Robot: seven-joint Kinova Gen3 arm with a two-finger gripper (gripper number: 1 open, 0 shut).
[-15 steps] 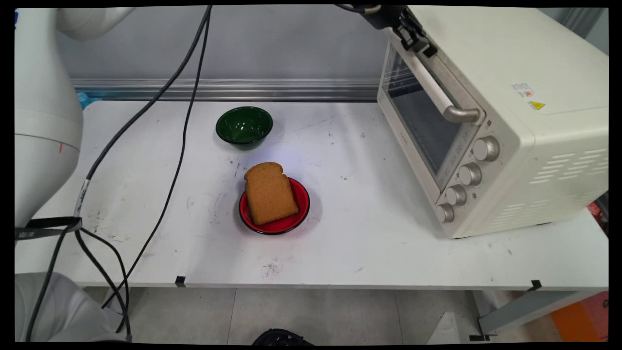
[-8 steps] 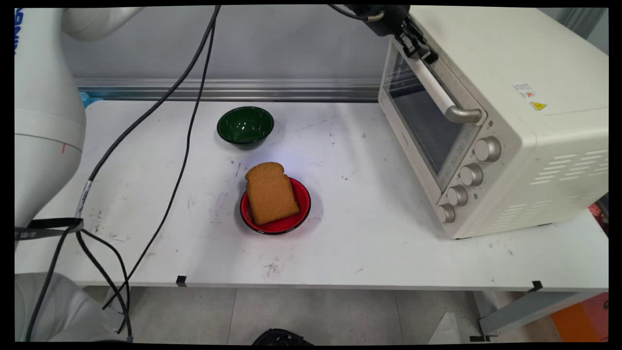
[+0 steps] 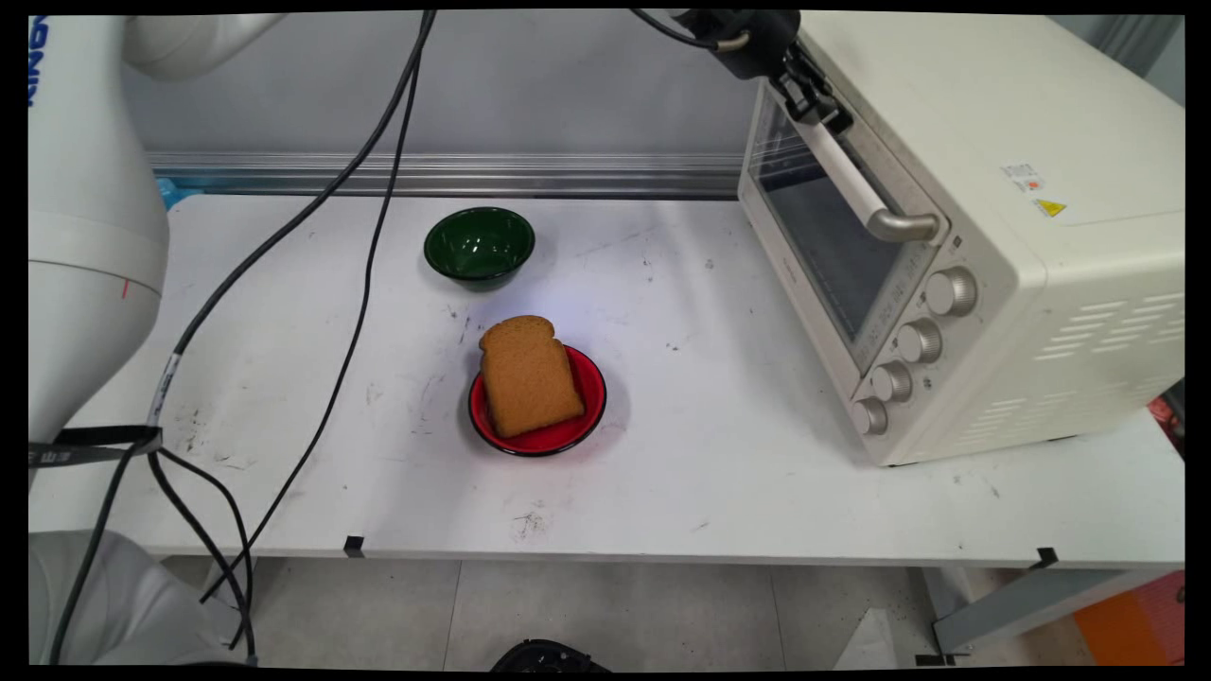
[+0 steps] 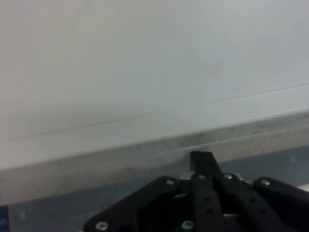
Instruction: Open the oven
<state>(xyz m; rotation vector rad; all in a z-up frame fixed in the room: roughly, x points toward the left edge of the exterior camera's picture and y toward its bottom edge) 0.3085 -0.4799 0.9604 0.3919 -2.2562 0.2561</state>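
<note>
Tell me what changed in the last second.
The gripper, at the far end of the oven handle, shifted slightly toward the front, and the oven door still looks shut. The bread on the red plate, the green bowl and the oven stayed put.

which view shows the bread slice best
The main view: the bread slice shows whole, lying on the red plate with its top over the plate's far rim. The hand view shows none of it, only a pale oven surface beyond the gripper.
</note>
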